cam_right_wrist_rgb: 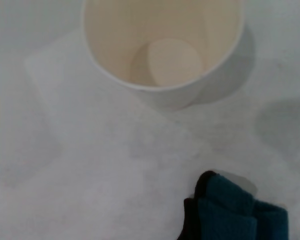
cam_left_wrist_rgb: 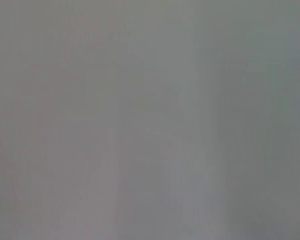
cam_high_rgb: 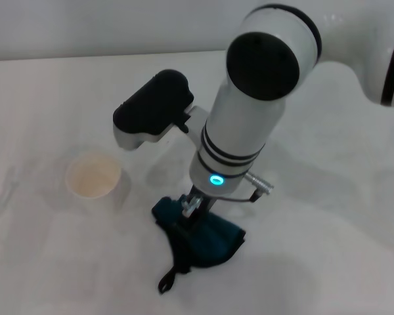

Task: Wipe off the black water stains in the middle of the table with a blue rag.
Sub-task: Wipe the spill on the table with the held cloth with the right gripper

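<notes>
We hold the blue rag pressed on the table with the right gripper, closed on it, beside the cup. No stain shows; next, probably, lifting to check.

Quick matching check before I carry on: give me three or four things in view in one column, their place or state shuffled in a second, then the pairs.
Column one:
1. dark teal-blue cloth rag
2. white paper cup
3. right gripper
4. thin black loop

Column two:
A. stands upright and empty on the broad white table, to the rag's left in the head view
B. trails from the rag's near edge
C. lies bunched in thick folds under the right arm
D. comes down onto the rag from above

Pairs: 1-C, 2-A, 3-D, 4-B
</notes>
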Controlling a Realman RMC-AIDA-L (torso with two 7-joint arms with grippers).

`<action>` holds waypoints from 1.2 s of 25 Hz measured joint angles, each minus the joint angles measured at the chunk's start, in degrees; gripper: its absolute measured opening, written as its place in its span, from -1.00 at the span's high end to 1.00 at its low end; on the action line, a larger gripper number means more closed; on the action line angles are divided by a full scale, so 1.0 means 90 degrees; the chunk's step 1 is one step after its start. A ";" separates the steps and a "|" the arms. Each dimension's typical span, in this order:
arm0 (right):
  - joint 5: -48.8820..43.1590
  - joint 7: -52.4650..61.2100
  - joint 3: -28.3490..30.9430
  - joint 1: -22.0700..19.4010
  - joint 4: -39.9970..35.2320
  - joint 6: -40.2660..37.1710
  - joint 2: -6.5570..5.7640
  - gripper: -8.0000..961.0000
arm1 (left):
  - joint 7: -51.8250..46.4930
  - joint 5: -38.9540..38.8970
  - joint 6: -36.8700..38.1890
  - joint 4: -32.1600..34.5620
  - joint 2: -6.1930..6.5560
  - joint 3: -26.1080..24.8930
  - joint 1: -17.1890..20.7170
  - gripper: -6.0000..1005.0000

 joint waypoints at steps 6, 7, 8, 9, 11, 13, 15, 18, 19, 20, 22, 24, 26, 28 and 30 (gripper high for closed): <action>-0.0661 0.0228 0.0249 0.0030 0.0009 0.0464 0.0000 0.80 | 0.0000 -0.0010 -0.0001 0.0000 0.0005 -0.0025 -0.0025 -0.78; -0.0703 0.0231 0.0284 0.0023 0.0027 0.0484 0.0000 0.80 | 0.0000 -0.0014 -0.0001 0.0000 0.0005 -0.0025 -0.0025 -0.78; -0.0746 0.0231 0.0330 0.0005 0.0050 0.0502 0.0000 0.80 | 0.0000 -0.0022 -0.0001 0.0000 0.0006 -0.0027 -0.0022 -0.78; -0.0803 0.0230 0.0363 -0.0020 0.0062 0.0512 0.0000 0.80 | 0.0000 -0.0027 -0.0001 0.0000 0.0006 -0.0027 -0.0019 -0.78; -0.0868 0.0224 0.0398 -0.0063 0.0102 0.0541 0.0000 0.80 | 0.0000 -0.0029 -0.0001 0.0000 0.0006 -0.0027 -0.0016 -0.78; -0.0854 0.0196 0.0404 -0.0097 0.0119 0.0538 0.0000 0.80 | 0.0000 -0.0030 -0.0001 0.0000 0.0005 -0.0027 -0.0015 -0.78; -0.0702 0.0127 0.0403 -0.0128 0.0068 0.0509 -0.0001 0.80 | 0.0000 -0.0032 -0.0002 0.0000 0.0005 -0.0027 -0.0013 -0.78; -0.0303 -0.0029 0.0328 -0.0143 -0.0052 0.0356 -0.0001 0.80 | 0.0000 -0.0034 -0.0008 0.0000 0.0005 -0.0027 -0.0012 -0.78; -0.0147 -0.0074 0.0273 -0.0142 -0.0082 0.0292 0.0001 0.80 | 0.0000 -0.0034 -0.0009 0.0000 0.0005 -0.0027 -0.0016 -0.78; 0.0009 -0.0106 0.0194 -0.0141 -0.0111 0.0206 0.0000 0.80 | 0.0000 -0.0035 -0.0010 0.0000 0.0005 -0.0027 -0.0024 -0.78; 0.0291 -0.0122 -0.0040 -0.0124 -0.0152 0.0060 0.0000 0.80 | 0.0000 -0.0031 -0.0010 0.0000 0.0005 -0.0026 -0.0046 -0.78; 0.0518 -0.0113 -0.0273 -0.0101 -0.0135 -0.0112 0.0000 0.80 | 0.0000 -0.0025 -0.0011 0.0003 0.0005 -0.0018 -0.0065 -0.77; 0.0744 -0.0118 -0.0493 -0.0088 -0.0065 -0.0277 -0.0001 0.80 | 0.0000 -0.0022 -0.0011 0.0013 0.0005 -0.0009 -0.0075 -0.77; 0.0856 -0.0109 -0.0619 -0.0075 -0.0040 -0.0370 -0.0009 0.80 | 0.0000 -0.0016 -0.0011 0.0029 0.0005 -0.0003 -0.0077 -0.77; 0.0848 -0.0075 -0.0623 -0.0067 -0.0034 -0.0364 -0.0008 0.80 | 0.0000 -0.0013 -0.0006 0.0030 0.0005 -0.0006 -0.0047 -0.77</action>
